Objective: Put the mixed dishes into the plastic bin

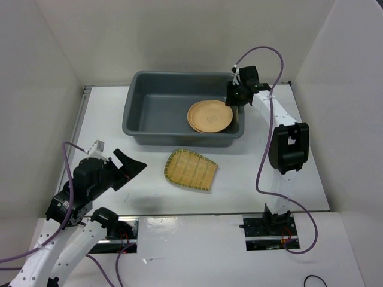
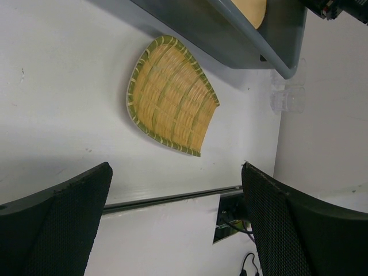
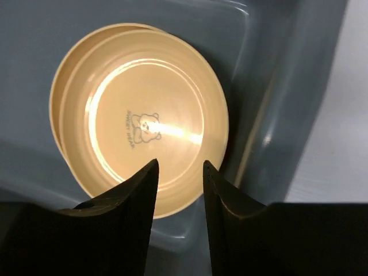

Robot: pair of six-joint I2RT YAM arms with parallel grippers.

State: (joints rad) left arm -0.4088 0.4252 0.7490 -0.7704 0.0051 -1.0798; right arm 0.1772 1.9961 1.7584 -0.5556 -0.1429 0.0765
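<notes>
Plates lie stacked inside the bin, tray on the table outside.

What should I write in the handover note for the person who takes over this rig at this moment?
Left gripper: open, empty, above the table near the yellow tray, not touching it.
Right gripper: fingers a little apart, holding nothing, above the two plates.
Things: the plates lie stacked, slightly offset, at the right end of the plastic bin. The tray lies flat on the table just in front of the bin.
Done: both plates are in.
Left: put the tray into the bin. The left arm looks best placed for it.
</notes>
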